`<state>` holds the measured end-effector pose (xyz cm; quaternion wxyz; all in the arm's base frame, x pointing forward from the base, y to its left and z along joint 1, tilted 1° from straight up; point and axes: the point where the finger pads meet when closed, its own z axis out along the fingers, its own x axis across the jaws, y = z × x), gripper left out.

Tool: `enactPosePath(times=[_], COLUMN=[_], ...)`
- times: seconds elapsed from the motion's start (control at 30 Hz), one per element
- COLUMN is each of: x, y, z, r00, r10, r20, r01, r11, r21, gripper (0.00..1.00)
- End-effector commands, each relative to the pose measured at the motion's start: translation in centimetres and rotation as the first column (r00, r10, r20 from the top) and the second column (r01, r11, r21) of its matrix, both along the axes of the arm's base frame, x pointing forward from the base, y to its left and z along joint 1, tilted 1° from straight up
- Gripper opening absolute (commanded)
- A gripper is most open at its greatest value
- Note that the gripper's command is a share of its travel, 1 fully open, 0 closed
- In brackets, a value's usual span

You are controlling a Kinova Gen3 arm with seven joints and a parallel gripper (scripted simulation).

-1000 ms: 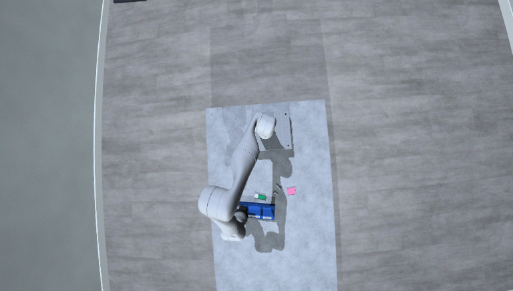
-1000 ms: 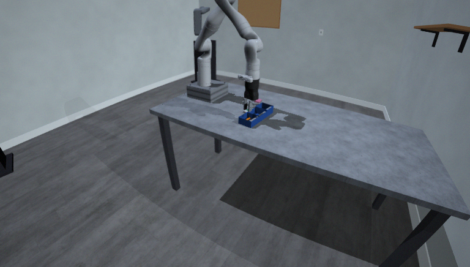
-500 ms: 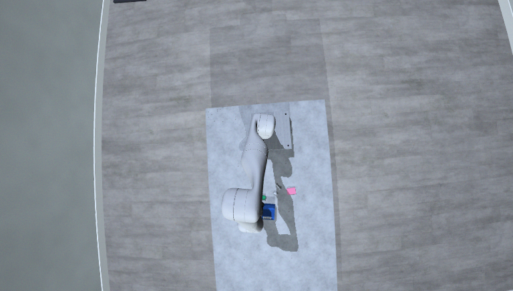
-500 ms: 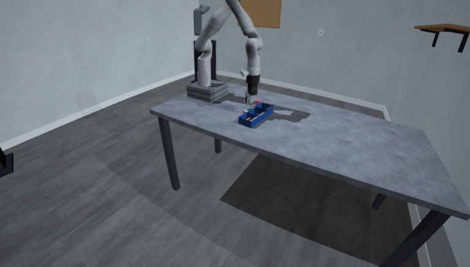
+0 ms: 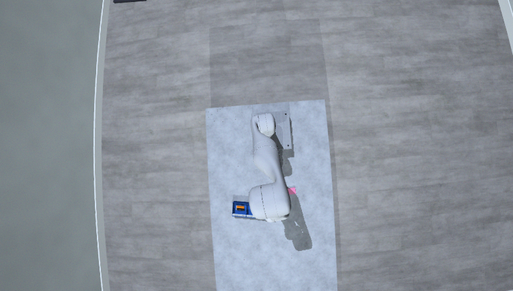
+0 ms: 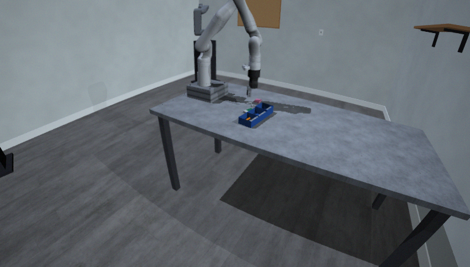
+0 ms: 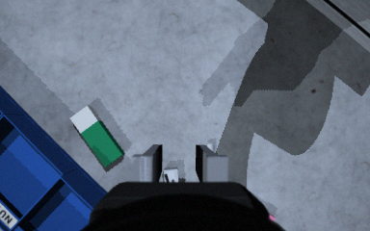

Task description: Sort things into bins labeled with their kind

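My gripper point(image 6: 249, 92) point(image 7: 178, 158) is open and empty above the table, beside the blue bins point(image 5: 234, 209) point(image 6: 245, 122) point(image 7: 33, 130). An orange battery point(image 5: 240, 207) point(image 6: 248, 118) lies in the end bin, with something dark against it. A partly visible label point(image 7: 6, 215) on another bin shows "NU". A green and white block point(image 6: 248, 110) point(image 7: 102, 144) lies on the table beside the bins. A small light grey piece point(image 7: 171, 174) shows between and below my fingers. Another pale piece point(image 7: 211, 144) is partly hidden by the right finger. The arm hides part of the bins in the top view.
A pink block point(image 5: 292, 190) point(image 6: 257, 100) point(image 7: 272, 218) lies on the table point(image 5: 234, 249) point(image 6: 346, 139), beyond the small pieces from the bins. The robot's base point(image 5: 282, 131) point(image 6: 207, 92) stands at one end of the table. The bins' raised walls are close to the green and white block.
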<state>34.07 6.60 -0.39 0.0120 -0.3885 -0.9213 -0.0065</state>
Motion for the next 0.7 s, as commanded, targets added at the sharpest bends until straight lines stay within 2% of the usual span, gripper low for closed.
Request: enactPosePath(times=[0.0,0.1,0.67], x=[-1.1,-1.9,-1.6], y=[2.9,4.2,3.6], z=[0.4,0.4,0.4], r00=[1.0,1.0,0.999], r10=[0.01,0.011,0.034], r20=[0.011,0.011,0.006], r01=[-0.01,-0.011,-0.034], r11=[1.0,1.0,0.999], r21=[-0.001,-0.001,-0.005], gripper=[0.62,0.62,0.62])
